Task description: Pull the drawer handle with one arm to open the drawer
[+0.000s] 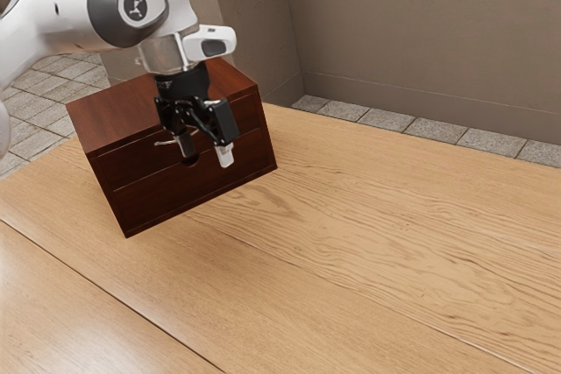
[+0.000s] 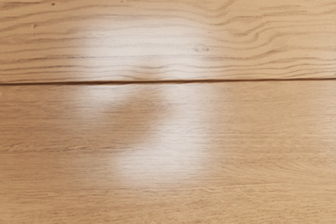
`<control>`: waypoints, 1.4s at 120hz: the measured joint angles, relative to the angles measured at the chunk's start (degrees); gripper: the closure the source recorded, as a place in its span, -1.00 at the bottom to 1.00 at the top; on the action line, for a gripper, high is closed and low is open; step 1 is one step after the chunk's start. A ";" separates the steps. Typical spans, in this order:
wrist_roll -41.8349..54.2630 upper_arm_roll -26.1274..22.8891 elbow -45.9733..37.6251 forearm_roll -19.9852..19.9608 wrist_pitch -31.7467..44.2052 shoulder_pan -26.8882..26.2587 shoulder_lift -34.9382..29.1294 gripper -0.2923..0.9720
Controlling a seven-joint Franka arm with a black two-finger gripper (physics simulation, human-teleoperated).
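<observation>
A dark red-brown wooden cabinet (image 1: 131, 111) with two drawers stands on the table at the exterior view's left. Its upper drawer front (image 1: 131, 157) carries a thin metal handle (image 1: 164, 141), and both drawer fronts look flush with the body. My black gripper (image 1: 206, 155) hangs just in front of the upper drawer, pointing down, a little toward the exterior view's right of the handle. Its fingers stand apart with nothing between them, and the nearer finger (image 1: 188, 150) is close to the handle's end. I cannot tell whether it touches the handle.
The light wooden table (image 1: 368, 234) stretches wide toward the exterior view's right and front, with a plank seam (image 2: 168, 82) under my hand. Beige walls and a tiled floor (image 1: 438, 129) lie behind the table.
</observation>
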 joint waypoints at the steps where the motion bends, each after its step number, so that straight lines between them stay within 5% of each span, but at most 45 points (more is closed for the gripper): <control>1: 0.00 0.00 0.00 0.02 -0.01 0.00 0.00 -0.54; 36: -0.07 -0.03 0.16 0.23 -0.16 0.12 -0.14 -0.54; 62: -0.04 0.28 8.52 0.22 -4.17 1.11 -4.25 -0.54; 102: 1.16 0.26 2.51 0.62 1.65 1.58 2.52 -0.54; 168: 19.42 0.11 2.67 0.25 9.09 5.10 5.71 -0.54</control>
